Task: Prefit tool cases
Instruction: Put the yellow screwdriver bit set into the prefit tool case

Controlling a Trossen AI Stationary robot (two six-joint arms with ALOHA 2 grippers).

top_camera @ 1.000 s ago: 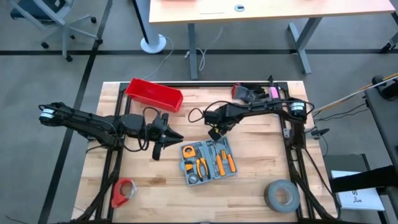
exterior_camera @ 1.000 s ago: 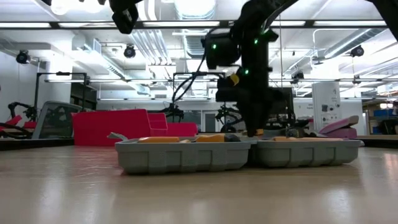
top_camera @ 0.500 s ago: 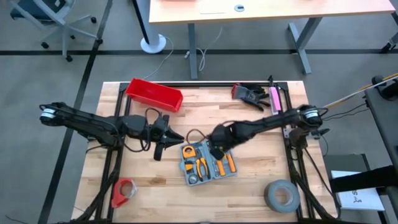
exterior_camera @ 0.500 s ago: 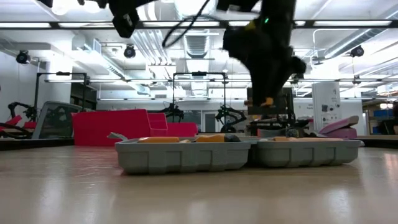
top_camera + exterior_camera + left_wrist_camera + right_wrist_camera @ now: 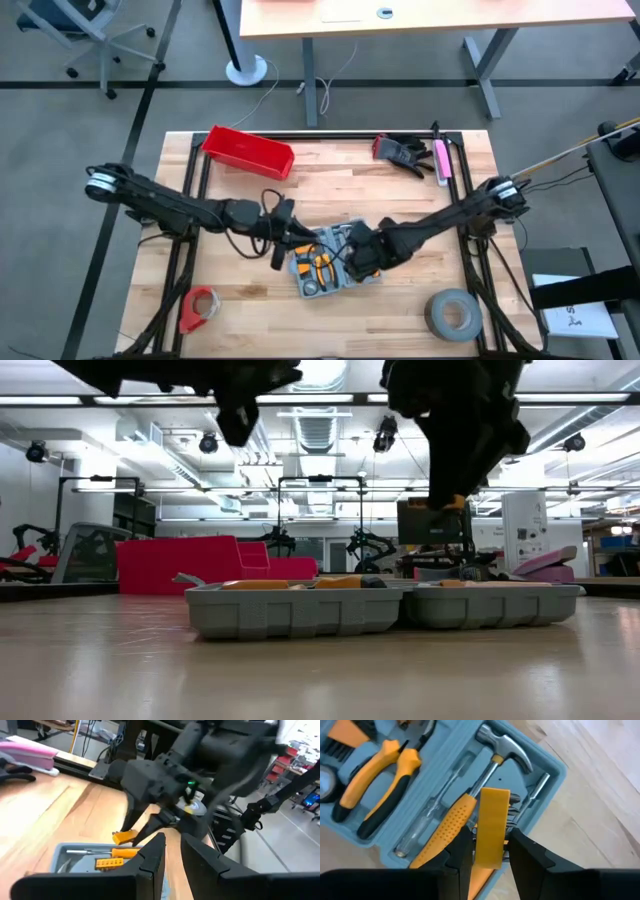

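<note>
Room's got a grey floor (image 5: pixel 80 130) with dark tape lines. A light wood desk (image 5: pixel 440 15) on grey legs runs along the top of the high view, and an office chair (image 5: pixel 85 30) sits upper left. In the low view, long ceiling strip lights (image 5: pixel 320 400) cross the top.

hidden: tool case (image 5: pixel 318 268) right half under right arm | low view: arms cropped

wooden table (image 5: pixel 340 185), tool case (image 5: pixel 315 270), red bin (image 5: pixel 248 152), tape roll (image 5: pixel 453 315)
</note>
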